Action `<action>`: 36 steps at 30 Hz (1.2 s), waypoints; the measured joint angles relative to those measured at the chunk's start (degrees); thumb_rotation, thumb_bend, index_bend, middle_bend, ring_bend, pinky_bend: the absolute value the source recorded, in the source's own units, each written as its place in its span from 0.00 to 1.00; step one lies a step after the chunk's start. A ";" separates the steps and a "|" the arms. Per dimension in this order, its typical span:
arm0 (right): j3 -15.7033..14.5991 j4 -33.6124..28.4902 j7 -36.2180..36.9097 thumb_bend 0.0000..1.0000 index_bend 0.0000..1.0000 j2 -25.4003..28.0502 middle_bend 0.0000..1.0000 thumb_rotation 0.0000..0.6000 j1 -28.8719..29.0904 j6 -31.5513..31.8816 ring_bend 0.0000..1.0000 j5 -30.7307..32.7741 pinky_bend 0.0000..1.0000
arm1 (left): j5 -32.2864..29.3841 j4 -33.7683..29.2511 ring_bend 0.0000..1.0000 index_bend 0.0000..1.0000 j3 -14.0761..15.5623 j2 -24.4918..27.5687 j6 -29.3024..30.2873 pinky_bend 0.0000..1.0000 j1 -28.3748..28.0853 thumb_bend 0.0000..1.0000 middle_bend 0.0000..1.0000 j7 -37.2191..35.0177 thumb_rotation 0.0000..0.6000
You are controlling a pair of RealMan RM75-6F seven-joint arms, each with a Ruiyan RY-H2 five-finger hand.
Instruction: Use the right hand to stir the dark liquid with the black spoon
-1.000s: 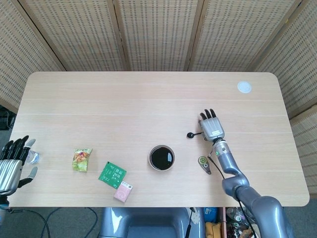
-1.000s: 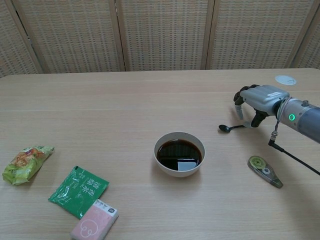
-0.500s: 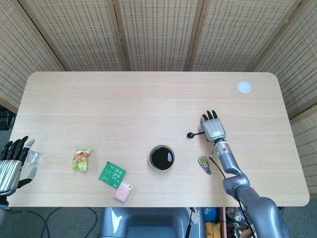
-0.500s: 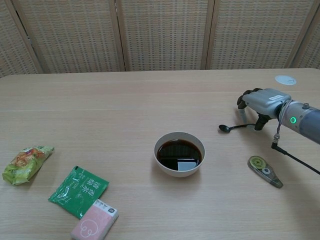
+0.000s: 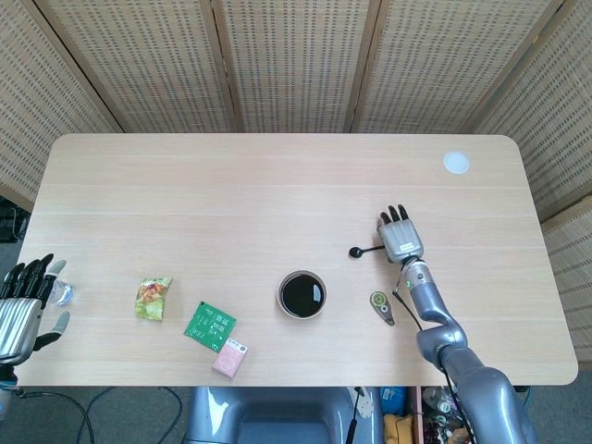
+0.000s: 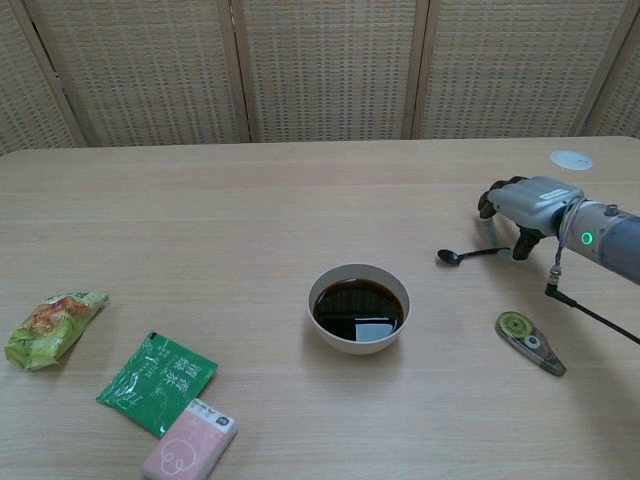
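Black spoon: lies flat on the counter, bowl end toward the cup, handle end running under the right hand. Judged light, thin and rigid; a low profile like this is likely to slide or pivot if pressed from one side only.
Grasp point: the handle, toward its outer end, is the judged best hold; it keeps the fingers clear of the liquid and leaves the spoon's bowl end free for stirring.
Right hand: positioned over the handle end, palm down, fingers curled toward the counter. Whether they are clamped on the handle or merely resting above it cannot be told from either view.
Dark liquid: fills a white cup near the counter's middle, well apart from the spoon. Judged easy to spill; the cup is light and may shift under hard stirring.
Left hand: at the far left edge, holding nothing, fingers apart.
Nearby items: a correction tape dispenser lies near the right forearm; a green sachet, a pink packet and a snack bag lie left of the cup.
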 measured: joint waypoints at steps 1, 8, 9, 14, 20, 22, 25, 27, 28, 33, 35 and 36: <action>0.01 0.18 0.04 0.52 0.55 -0.07 0.25 1.00 0.05 -0.14 0.00 -0.01 0.00 | 0.00 0.01 0.00 0.00 0.02 -0.01 0.03 0.00 0.03 0.38 0.00 -0.01 1.00; 0.04 1.42 0.12 0.52 0.56 -0.56 0.25 1.00 0.38 -0.82 0.00 -0.15 0.00 | -0.12 0.29 0.00 0.00 0.08 -0.09 0.11 0.00 0.15 0.38 0.00 -0.22 1.00; 0.04 1.60 0.13 0.52 0.56 -0.62 0.25 1.00 0.43 -0.94 0.00 -0.18 0.00 | -0.13 0.33 0.00 0.00 0.08 -0.10 0.14 0.00 0.17 0.38 0.00 -0.25 1.00; 0.17 2.14 0.19 0.52 0.56 -0.81 0.25 1.00 0.59 -1.34 0.00 -0.17 0.00 | -0.16 0.49 0.00 0.00 0.10 -0.11 0.21 0.00 0.23 0.38 0.00 -0.42 1.00; 0.04 2.49 0.02 0.52 0.56 -1.12 0.25 1.00 0.45 -1.80 0.01 -0.31 0.00 | -0.30 0.70 0.00 0.00 0.04 -0.11 0.28 0.00 0.28 0.38 0.00 -0.68 1.00; 0.10 2.61 -0.03 0.52 0.56 -1.22 0.25 1.00 0.45 -1.84 0.01 -0.29 0.00 | -0.30 0.79 0.00 0.00 0.04 -0.11 0.31 0.00 0.30 0.39 0.00 -0.73 1.00; 0.14 2.75 -0.21 0.52 0.56 -1.33 0.25 1.00 0.51 -1.96 0.01 -0.29 0.00 | -0.37 0.99 0.00 0.00 0.08 -0.16 0.34 0.00 0.39 0.39 0.00 -0.94 1.00; 0.11 2.84 -0.40 0.53 0.56 -1.40 0.25 1.00 0.58 -2.13 0.01 -0.34 0.00 | -0.46 1.11 0.00 0.00 0.12 -0.23 0.32 0.00 0.45 0.39 0.00 -1.07 1.00; 0.10 2.87 -0.48 0.53 0.56 -1.43 0.25 1.00 0.61 -2.24 0.01 -0.35 0.00 | -0.49 1.19 0.00 0.00 0.14 -0.26 0.31 0.00 0.48 0.38 0.00 -1.15 1.00; 0.12 3.03 -0.91 0.54 0.61 -1.67 0.26 1.00 0.78 -2.83 0.02 -0.37 0.00 | -0.57 1.55 0.00 0.00 0.16 -0.35 0.34 0.00 0.57 0.38 0.00 -1.41 1.00; 0.15 3.02 -0.92 0.56 0.62 -1.77 0.26 1.00 0.78 -2.87 0.02 -0.37 0.00 | -0.59 1.68 0.00 0.00 0.18 -0.38 0.36 0.00 0.61 0.38 0.00 -1.51 1.00; 0.16 3.02 -0.92 0.56 0.64 -1.81 0.27 1.00 0.76 -2.90 0.03 -0.38 0.00 | -0.61 1.73 0.00 0.00 0.19 -0.39 0.33 0.00 0.61 0.38 0.00 -1.55 1.00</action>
